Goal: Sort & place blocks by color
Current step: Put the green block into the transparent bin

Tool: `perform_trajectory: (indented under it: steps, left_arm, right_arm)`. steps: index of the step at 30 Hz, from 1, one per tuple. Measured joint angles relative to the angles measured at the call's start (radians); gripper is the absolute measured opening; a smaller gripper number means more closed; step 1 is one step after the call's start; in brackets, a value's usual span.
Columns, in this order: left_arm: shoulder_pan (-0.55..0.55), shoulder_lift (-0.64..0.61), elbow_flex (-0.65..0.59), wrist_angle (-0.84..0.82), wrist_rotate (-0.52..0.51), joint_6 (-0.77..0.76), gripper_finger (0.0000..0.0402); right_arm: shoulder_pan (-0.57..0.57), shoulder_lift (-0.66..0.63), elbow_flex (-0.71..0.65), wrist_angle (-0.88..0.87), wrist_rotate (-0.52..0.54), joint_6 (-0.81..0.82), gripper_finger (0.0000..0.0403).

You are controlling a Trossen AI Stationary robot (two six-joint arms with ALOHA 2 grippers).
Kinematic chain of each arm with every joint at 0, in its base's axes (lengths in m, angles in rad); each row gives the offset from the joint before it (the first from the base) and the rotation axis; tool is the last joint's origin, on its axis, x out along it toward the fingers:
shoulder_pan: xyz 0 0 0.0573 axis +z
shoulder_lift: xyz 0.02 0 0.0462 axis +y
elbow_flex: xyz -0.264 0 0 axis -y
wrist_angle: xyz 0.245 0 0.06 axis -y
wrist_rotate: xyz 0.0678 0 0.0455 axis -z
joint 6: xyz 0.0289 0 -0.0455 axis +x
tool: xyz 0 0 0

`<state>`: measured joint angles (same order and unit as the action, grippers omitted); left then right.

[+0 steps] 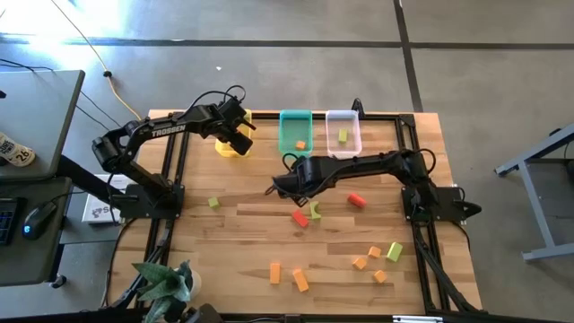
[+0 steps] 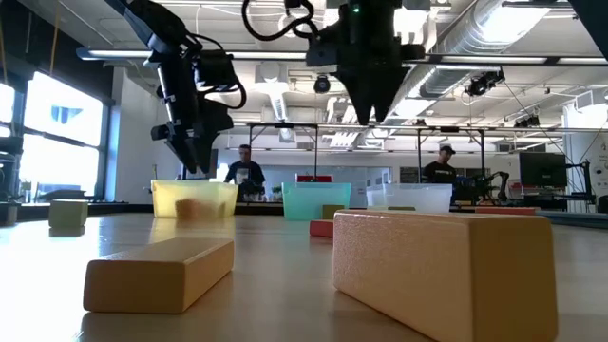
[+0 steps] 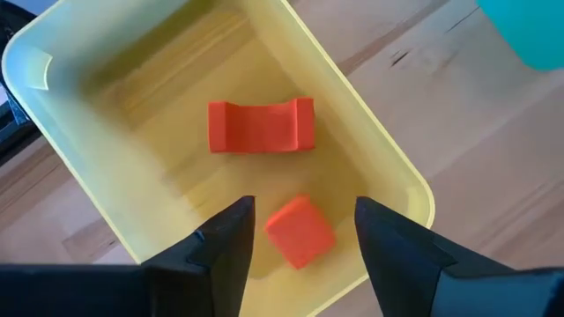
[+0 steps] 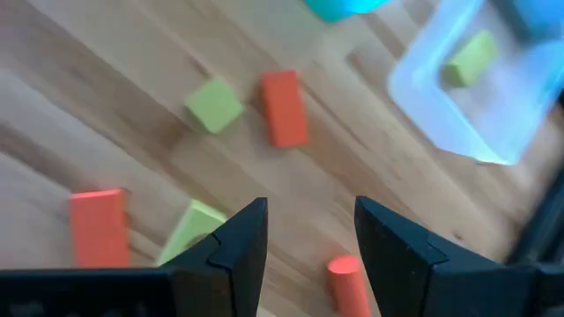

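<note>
My left gripper (image 1: 237, 140) hangs open above the yellow bin (image 3: 388, 172) at the table's far side. Two red blocks lie on the bin's floor: a notched one (image 3: 261, 125) and a cube (image 3: 300, 231), which shows below the gap between my fingers. My right gripper (image 1: 282, 187) is open in the air over the table's middle, touching nothing. Near it lie a red block (image 1: 300, 218), a green block (image 1: 315, 211) and a red piece (image 1: 356, 199). In the right wrist view, a green cube (image 4: 214, 106) and an orange-red bar (image 4: 284, 107) lie ahead of the right gripper (image 4: 304, 220).
A teal bin (image 1: 285, 133) holds an orange block (image 1: 300, 144), and a clear bin (image 1: 353, 135) holds a green one (image 1: 343, 135). One green block (image 1: 213, 203) lies to the left. Several orange blocks (image 1: 275, 272) and a green block (image 1: 395, 252) lie near the front edge. A plant (image 1: 166, 283) stands at the near left corner.
</note>
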<state>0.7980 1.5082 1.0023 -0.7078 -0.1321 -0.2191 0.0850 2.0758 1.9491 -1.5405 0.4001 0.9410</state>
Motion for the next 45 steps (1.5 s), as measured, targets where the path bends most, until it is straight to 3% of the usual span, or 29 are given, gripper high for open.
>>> perform_trajectory:
  steps: [7, 16, 27, 35, 45]
  left_arm:
    - [0.0, 0.0, 0.0, 0.001, 0.084, -0.006, 0.0189]
    - [-0.001, 0.0, 0.0, 0.002, 0.095, -0.013, 0.019]
    - [-0.001, 0.0, 0.0, 0.003, 0.091, -0.013, 0.0189]
    - [-0.001, 0.0, 0.0, 0.004, 0.091, 0.003, 0.0189]
    - [-0.001, 0.0, 0.0, 0.01, 0.091, 0.013, 0.0189]
  right_arm:
    - [0.023, -0.003, -0.042, -0.025, 0.039, 0.001, 0.0158]
    - [0.05, -0.075, -0.321, 0.001, -0.034, 0.09, 0.0158]
    - [0.061, -0.272, -0.615, 0.465, -0.185, 0.212, 0.0158]
    - [0.062, -0.29, -0.656, 0.752, -0.231, 0.247, 0.0158]
    - [0.062, -0.282, -0.658, 0.767, -0.221, 0.294, 0.0158]
